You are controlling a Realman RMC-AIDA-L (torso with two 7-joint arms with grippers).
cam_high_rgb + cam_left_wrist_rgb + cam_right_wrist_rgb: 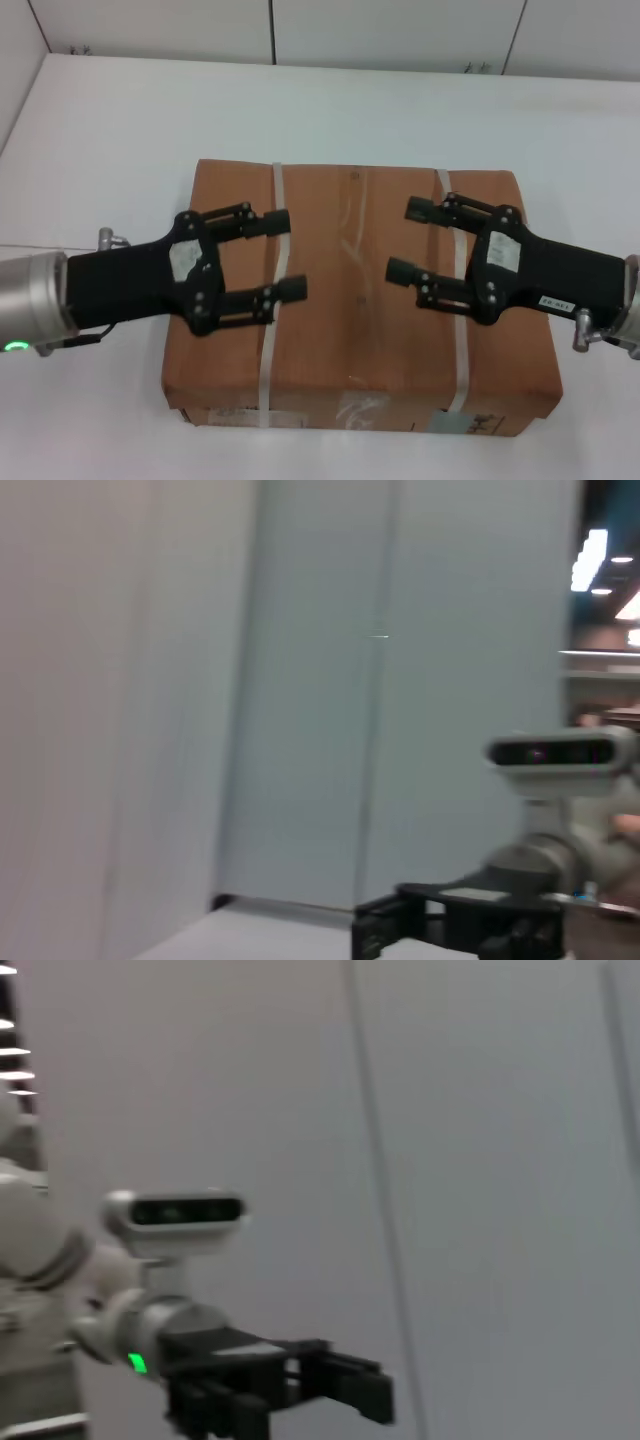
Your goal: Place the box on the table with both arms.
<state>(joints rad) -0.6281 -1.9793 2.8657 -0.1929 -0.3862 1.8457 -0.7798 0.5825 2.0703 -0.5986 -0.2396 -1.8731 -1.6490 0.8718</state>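
The brown paper box (350, 335) lies flat on the white table (120, 130), bound by two whitish straps (270, 345); labels show on its near side. My left gripper (290, 253) is over the left half of the box top, open and empty, its fingers pointing right. My right gripper (400, 240) is over the right half, open and empty, its fingers pointing left. The two face each other with a gap between them. The left wrist view shows the right gripper (385, 935) against a wall. The right wrist view shows the left gripper (345, 1385).
White tabletop extends to the left, right and far side of the box. Pale wall panels (390, 30) stand behind the table's far edge. The box's near edge lies close to the bottom of the head view.
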